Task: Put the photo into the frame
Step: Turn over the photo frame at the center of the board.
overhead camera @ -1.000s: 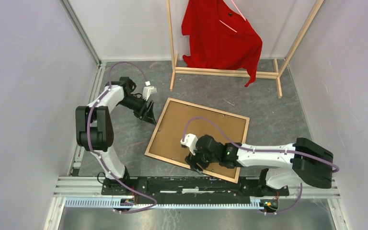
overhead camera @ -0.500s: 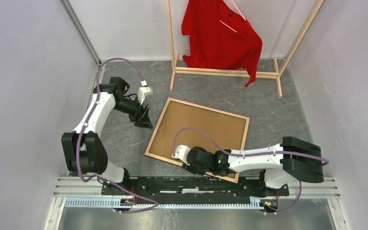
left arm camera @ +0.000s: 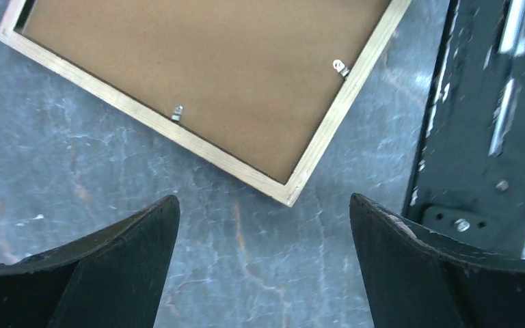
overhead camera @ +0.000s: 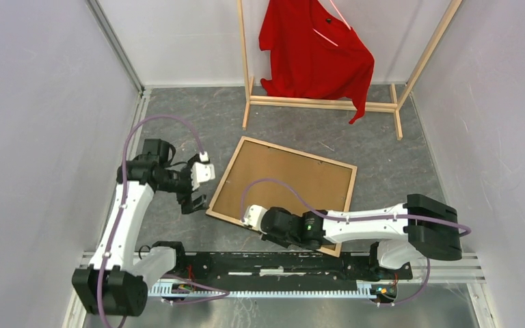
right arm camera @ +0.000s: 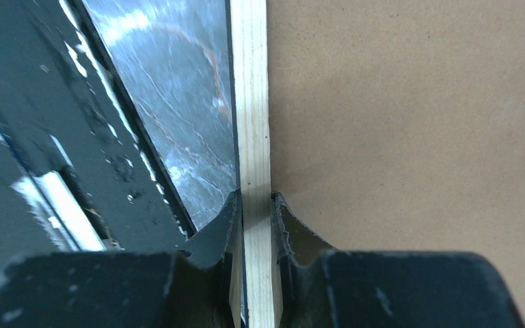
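Wood frame [overhead camera: 226, 179] lying back up on table [overhead camera: 396, 171], brown board [overhead camera: 284, 188] showing, right gripper [right arm camera: 255, 205] clamped on its near rail, left gripper [left arm camera: 263, 198] spread wide, hovering beside its corner.

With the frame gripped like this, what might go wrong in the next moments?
1. The right end effector pinches only one thin rail of the frame; lifting may let it twist or slip.
2. The left end effector is open near the frame's corner, supporting nothing.
3. Tilting may loosen the backing board, held by small clips.
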Motion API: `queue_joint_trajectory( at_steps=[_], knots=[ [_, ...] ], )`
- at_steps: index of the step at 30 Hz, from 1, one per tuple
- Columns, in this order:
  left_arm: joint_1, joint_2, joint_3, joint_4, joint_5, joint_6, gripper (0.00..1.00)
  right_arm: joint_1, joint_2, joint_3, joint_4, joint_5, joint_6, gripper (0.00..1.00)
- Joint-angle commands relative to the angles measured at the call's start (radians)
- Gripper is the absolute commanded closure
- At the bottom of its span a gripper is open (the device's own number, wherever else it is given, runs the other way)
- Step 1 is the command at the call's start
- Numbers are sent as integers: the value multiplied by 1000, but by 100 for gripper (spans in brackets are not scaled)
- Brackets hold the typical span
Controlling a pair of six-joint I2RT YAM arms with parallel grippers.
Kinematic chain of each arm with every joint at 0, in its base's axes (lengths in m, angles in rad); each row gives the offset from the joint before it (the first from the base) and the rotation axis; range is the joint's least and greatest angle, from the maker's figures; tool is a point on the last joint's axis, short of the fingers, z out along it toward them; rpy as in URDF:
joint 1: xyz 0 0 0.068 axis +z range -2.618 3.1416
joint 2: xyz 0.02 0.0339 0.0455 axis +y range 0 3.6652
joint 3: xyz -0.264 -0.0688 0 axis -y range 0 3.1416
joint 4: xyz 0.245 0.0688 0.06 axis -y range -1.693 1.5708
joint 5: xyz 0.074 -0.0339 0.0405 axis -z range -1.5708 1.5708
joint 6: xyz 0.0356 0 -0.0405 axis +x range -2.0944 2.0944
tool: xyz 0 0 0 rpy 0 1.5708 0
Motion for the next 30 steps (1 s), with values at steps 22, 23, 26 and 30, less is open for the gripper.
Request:
queue_joint_trajectory(
  at_steps=[22,23,26,30],
  knots=[
    [-21,-496,-385,406,-48,738,20,-126,24,582,-268,-114,13,100],
    [-22,-492,-386,418,-40,741,24,-130,22,585,-271,-117,13,100],
    [-21,-485,-396,461,-28,759,40,-143,15,592,-279,-134,15,100],
    [-20,-464,-395,483,-35,790,53,-168,10,602,-291,-171,21,99]
  ],
)
